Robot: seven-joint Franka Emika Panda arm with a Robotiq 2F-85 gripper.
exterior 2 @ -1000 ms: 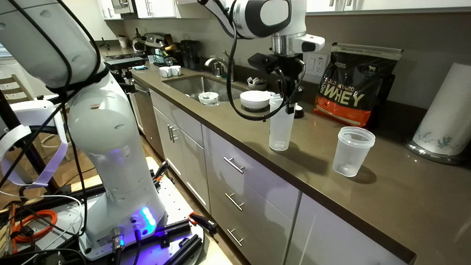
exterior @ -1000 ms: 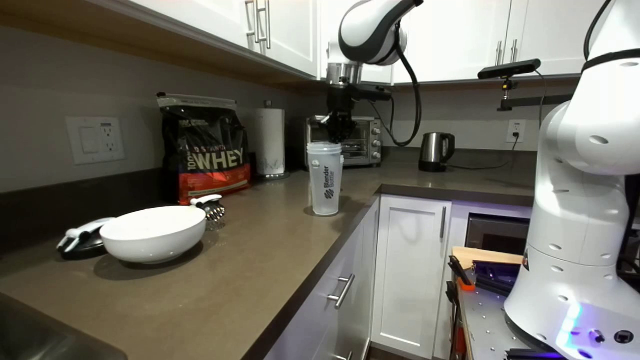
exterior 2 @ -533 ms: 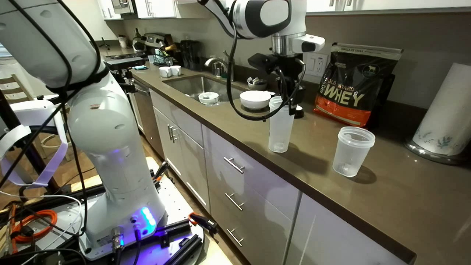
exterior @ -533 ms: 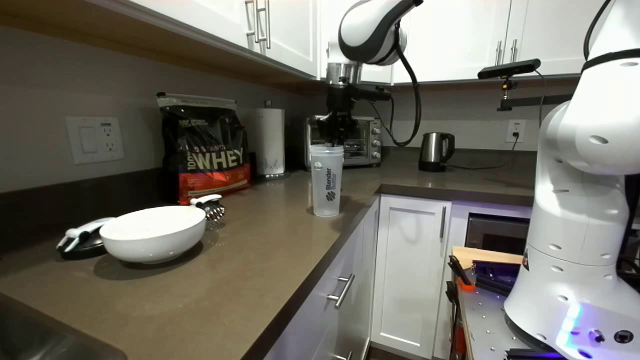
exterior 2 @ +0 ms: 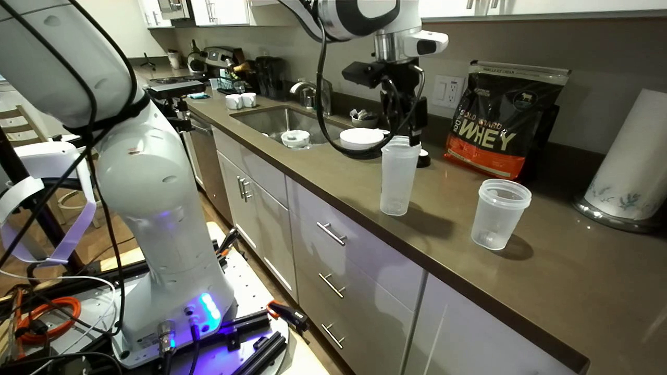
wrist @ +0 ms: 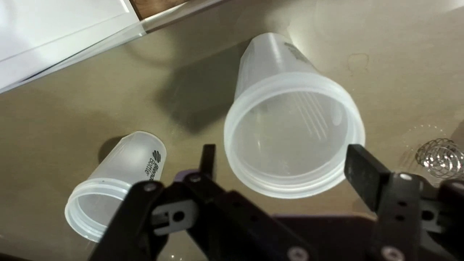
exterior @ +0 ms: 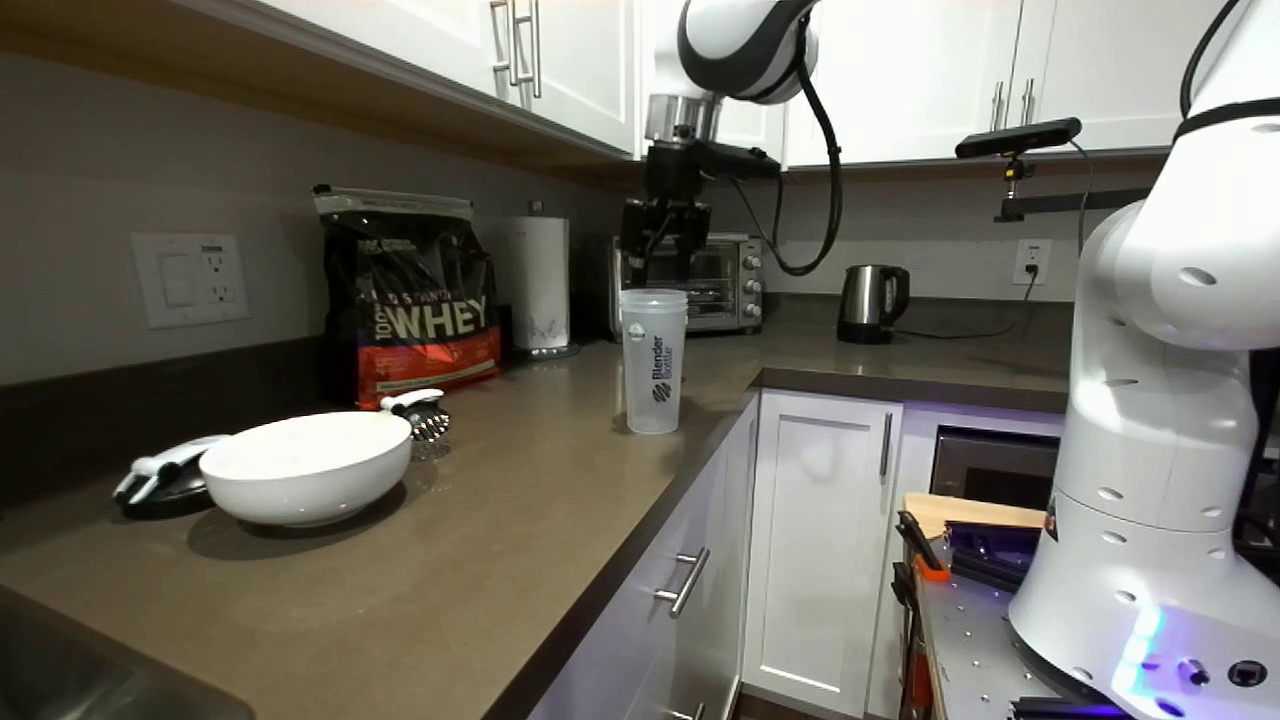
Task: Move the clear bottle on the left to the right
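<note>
The clear bottle (exterior: 652, 368) stands upright on the counter, tall and whitish, its printed side facing an exterior view. Just above its open rim hangs my gripper (exterior: 663, 268), which is open and holds nothing. From the wrist view, I look down on the bottle (wrist: 273, 59), its wide mouth showing between my two spread fingers (wrist: 366, 177). Another exterior view has the bottle (exterior 2: 400, 179) with my gripper (exterior 2: 404, 136) over its top. A shorter clear cup (exterior 2: 500, 216) stands apart from it; the wrist view shows this cup (wrist: 132, 159) beyond one finger.
A white bowl (exterior: 305, 468), a wire whisk ball (exterior: 430, 425) and a black lid (exterior: 170, 480) lie along the counter. Against the wall are a whey bag (exterior: 425, 300) and a paper towel roll (exterior: 540, 280). The counter's front edge (exterior 2: 359, 219) runs close to the bottle.
My fingers have spread apart and let go of the bottle, and the gripper has risen off its top. The bottle has settled slightly lower onto the counter.
</note>
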